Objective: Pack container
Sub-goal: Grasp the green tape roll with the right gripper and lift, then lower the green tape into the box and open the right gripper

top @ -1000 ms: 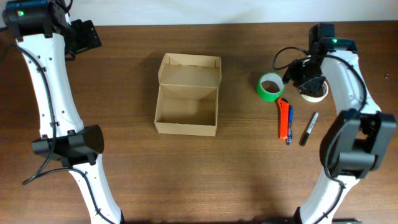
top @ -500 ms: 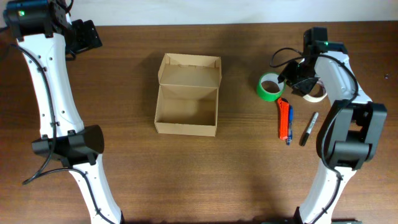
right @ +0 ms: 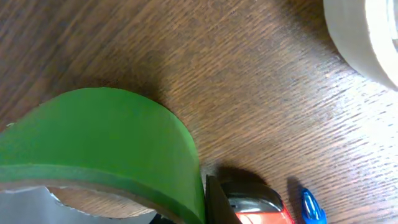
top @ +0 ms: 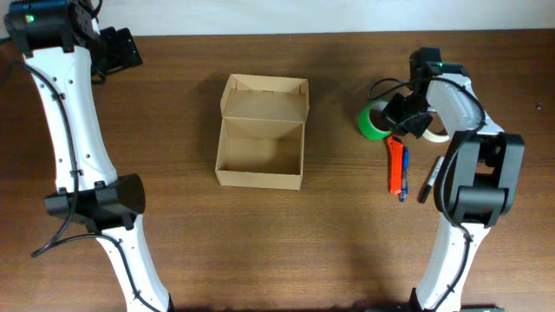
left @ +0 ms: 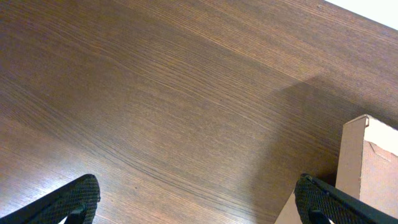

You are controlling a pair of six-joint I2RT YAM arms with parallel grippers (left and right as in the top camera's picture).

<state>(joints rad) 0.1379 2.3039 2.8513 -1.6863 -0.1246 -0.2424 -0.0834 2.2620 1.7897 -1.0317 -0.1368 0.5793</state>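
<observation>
The container (top: pixel 260 154) is an open tan cardboard box at mid-table, its flap lid folded back on the far side, with nothing inside. Its corner shows at the right of the left wrist view (left: pixel 367 155). My right gripper (top: pixel 392 117) is shut on the wall of a green tape roll (top: pixel 371 121) to the right of the box. In the right wrist view a black finger (right: pixel 217 199) presses the roll's outer wall (right: pixel 106 130), and the other finger is hidden. My left gripper (left: pixel 199 199) hangs open over bare wood at the far left (top: pixel 121 48).
A white tape roll (top: pixel 438 130) lies just right of the green one, also seen in the right wrist view (right: pixel 364 31). An orange cutter (top: pixel 396 166), a blue pen (top: pixel 404 178) and a black marker (top: pixel 431 179) lie in front of the rolls.
My right gripper moved left from over the white roll to the green roll and closed on its wall. The left arm stayed still.
</observation>
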